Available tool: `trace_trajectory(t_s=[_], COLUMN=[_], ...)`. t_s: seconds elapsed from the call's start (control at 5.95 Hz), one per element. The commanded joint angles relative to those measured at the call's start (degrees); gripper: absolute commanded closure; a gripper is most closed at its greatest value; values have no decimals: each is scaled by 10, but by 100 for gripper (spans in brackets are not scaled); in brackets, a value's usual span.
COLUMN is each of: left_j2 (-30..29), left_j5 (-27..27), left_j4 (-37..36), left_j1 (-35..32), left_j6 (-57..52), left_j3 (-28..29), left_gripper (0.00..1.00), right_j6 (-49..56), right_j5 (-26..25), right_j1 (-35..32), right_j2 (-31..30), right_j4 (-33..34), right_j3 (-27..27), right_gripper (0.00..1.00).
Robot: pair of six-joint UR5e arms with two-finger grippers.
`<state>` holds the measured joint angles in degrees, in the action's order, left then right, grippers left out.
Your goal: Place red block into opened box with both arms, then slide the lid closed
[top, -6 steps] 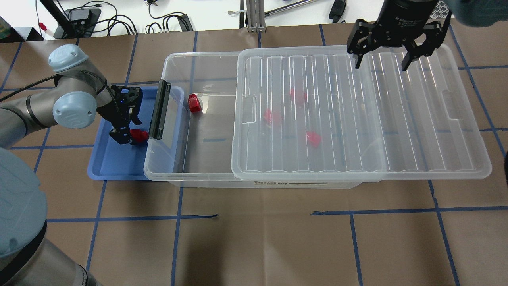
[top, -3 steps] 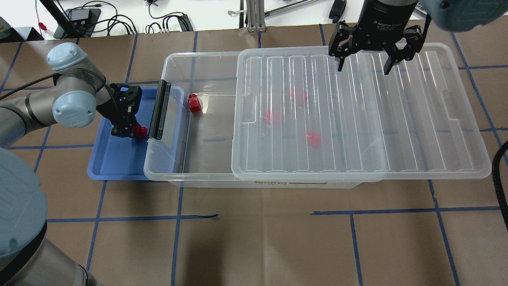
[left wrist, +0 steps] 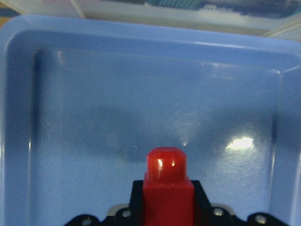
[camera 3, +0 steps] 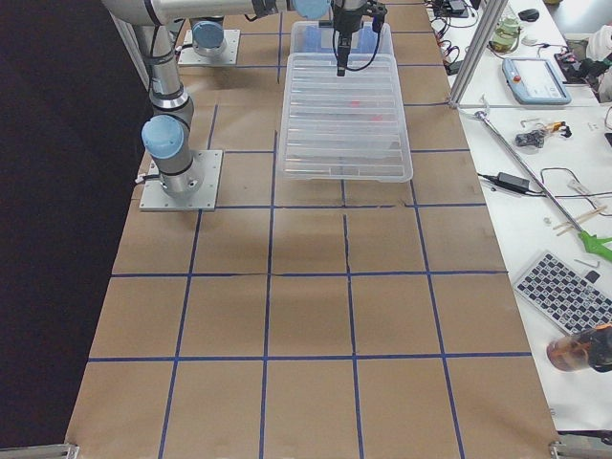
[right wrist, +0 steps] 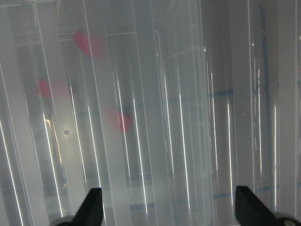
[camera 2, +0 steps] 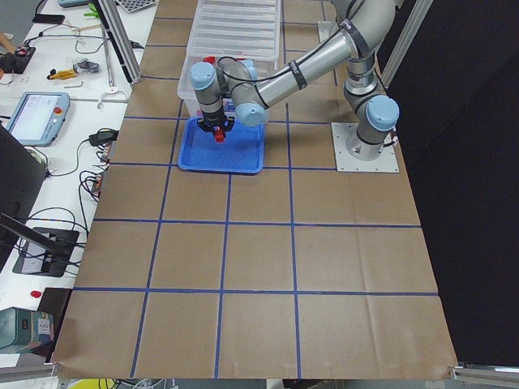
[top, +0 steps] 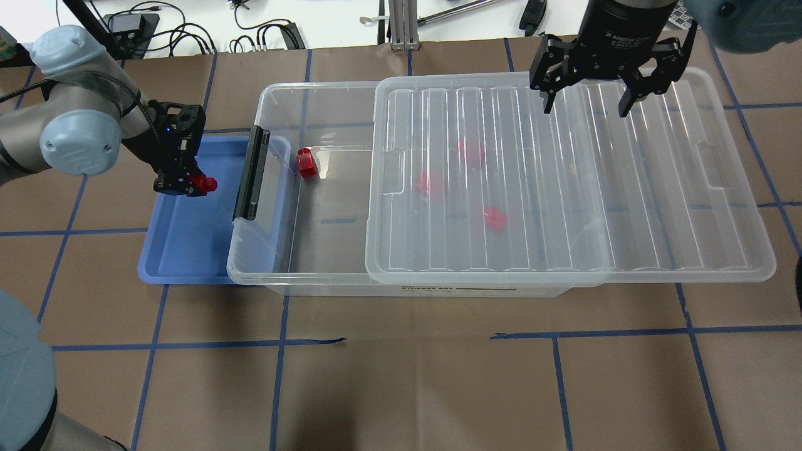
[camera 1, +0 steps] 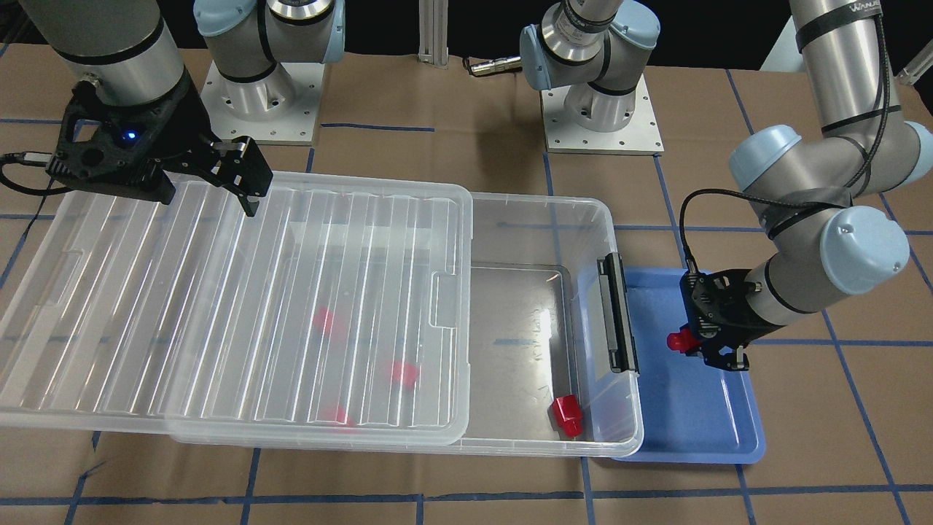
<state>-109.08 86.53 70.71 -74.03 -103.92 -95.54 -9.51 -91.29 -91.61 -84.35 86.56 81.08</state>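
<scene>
- Gripping the red block (top: 203, 184) by its cube body, the left claw (top: 191, 186) is closed narrow on it. The rounded stub sticks out past the fingertips, and the wrist view shows the block sitting square between the black pads.
- Directly beneath this claw lies the blue tray (top: 182, 250), a smooth, shallow plastic dish with rounded corners. The block appears to hang clear of its floor.
- Beside the claw, toward the other arm, stands the box (top: 276, 94), a clear thin-walled bin. Its black latch bar (top: 249, 175) is on the short end nearest the claw, and the uncovered stretch begins just past that bar.
- A loose block (top: 306, 162) already lies in that uncovered stretch, and three blurred red shapes (top: 430, 183) show through the plastic farther along.
- The held block is probably light, hard and glossy, so it may be slippery. The flat cube faces look like the safest hold, while the stub looks too narrow and rounded to pinch.
- The right claw (top: 586, 103) is spread wide and holds nothing. It hovers with its fingertips pointing down at the ribs, well clear of them.
- Under this claw is the lid (top: 658, 207), a clear ribbed sheet with a raised rim. It covers most of the box and overhangs the end away from the left claw.
- The lid is likely light and somewhat bendy, and it should slide easily along the rims. Pushing at the small tab or the rim of its overhanging short end should flex it less than pressing mid-sheet.
</scene>
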Motion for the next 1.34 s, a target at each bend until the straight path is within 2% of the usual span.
trace_trajectory(t_s=[0.0, 0.34, 0.67, 0.84, 1.18], left_j2=[52, 46, 34, 19, 19], left_j5=[-1, -6, -37, -50, -48], left_j4=[97, 123, 110, 96, -17], left_j1=[-67, -131, -170, -174, -174], left_j6=[58, 155, 200, 199, 193], left_j3=[60, 113, 97, 83, -16], left_gripper=[100, 100, 100, 100, 100], right_j6=[5, 6, 7, 7, 7], right_j5=[3, 2, 0, 1, 1], right_j1=[8, 8, 10, 10, 9], right_j2=[-6, -7, -11, -13, -13], right_j4=[-2, -2, -2, -2, -2], right_j3=[5, 8, 8, 13, 13], right_gripper=[0, 0, 0, 0, 0])
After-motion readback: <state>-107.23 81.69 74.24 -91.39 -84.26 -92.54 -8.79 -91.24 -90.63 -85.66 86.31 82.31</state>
